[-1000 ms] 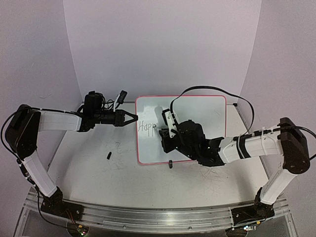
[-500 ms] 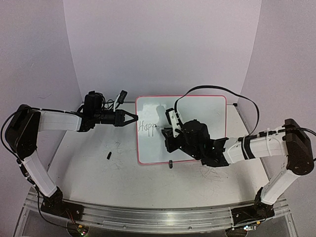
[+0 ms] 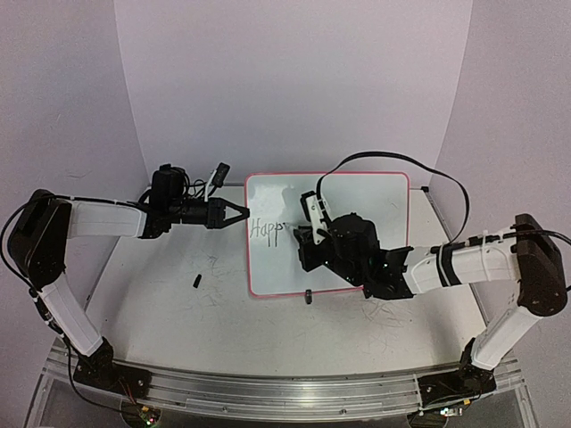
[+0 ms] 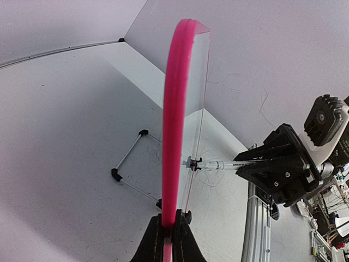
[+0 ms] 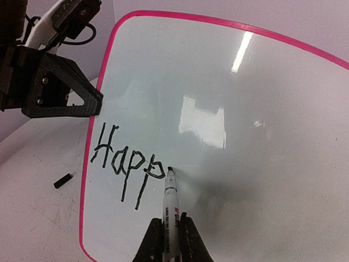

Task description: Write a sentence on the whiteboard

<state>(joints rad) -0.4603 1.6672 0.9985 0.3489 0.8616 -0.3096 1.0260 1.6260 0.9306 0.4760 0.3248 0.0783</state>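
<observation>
Pink-rimmed whiteboard edge-on, left wrist view.

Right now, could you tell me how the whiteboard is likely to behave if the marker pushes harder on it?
The whiteboard looks thin edge-on, so it is probably light and apt to tip on its small wire foot. The left gripper clamps one edge, which likely steadies it, though the free side might flex.

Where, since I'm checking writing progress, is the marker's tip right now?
In the right wrist view, the marker, held in the right gripper, has its tip on the whiteboard, just right of the last p of the sentence.
</observation>
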